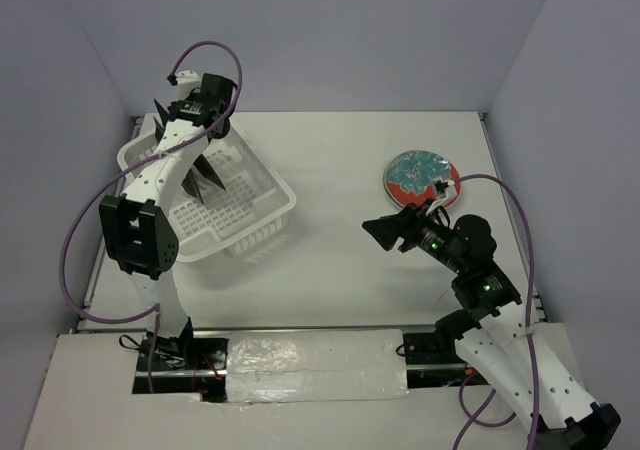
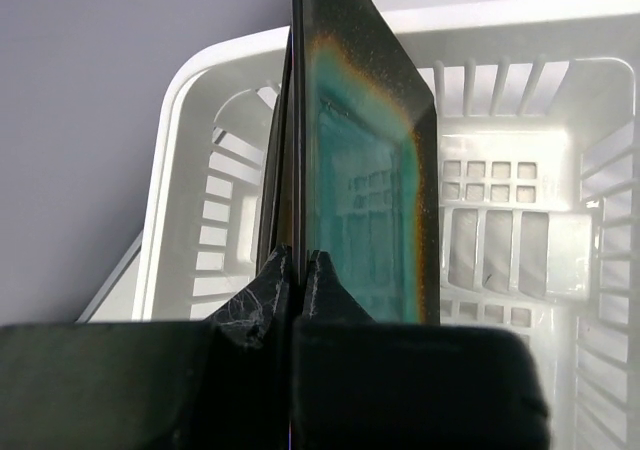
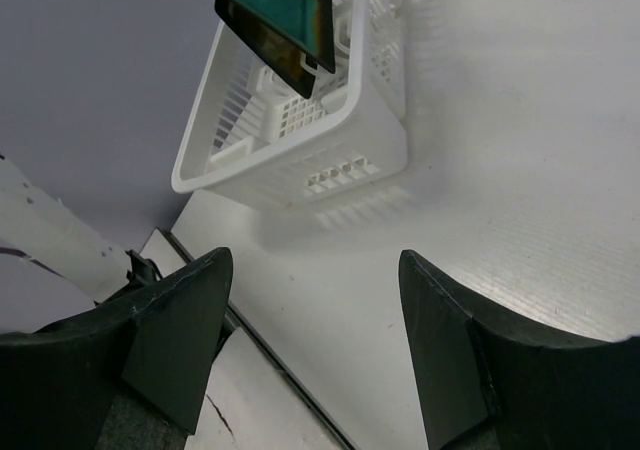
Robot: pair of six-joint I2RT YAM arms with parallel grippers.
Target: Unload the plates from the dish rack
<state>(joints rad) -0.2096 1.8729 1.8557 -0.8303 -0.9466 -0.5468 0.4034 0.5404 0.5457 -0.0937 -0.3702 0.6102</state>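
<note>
Teal-centred plate [image 2: 370,190] stands on edge (upright), pinched by left gripper [image 2: 298,258].

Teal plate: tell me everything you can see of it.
The teal plate is square with rounded corners, glossy and glazed-looking: teal centre, amber halo, dark speckled rim. It stands on edge in the rack, its top above the rim. The left gripper is shut on its thin edge. A second dark plate stands close beside it; whether they touch is unclear. Its bottom edge is hidden.
</note>
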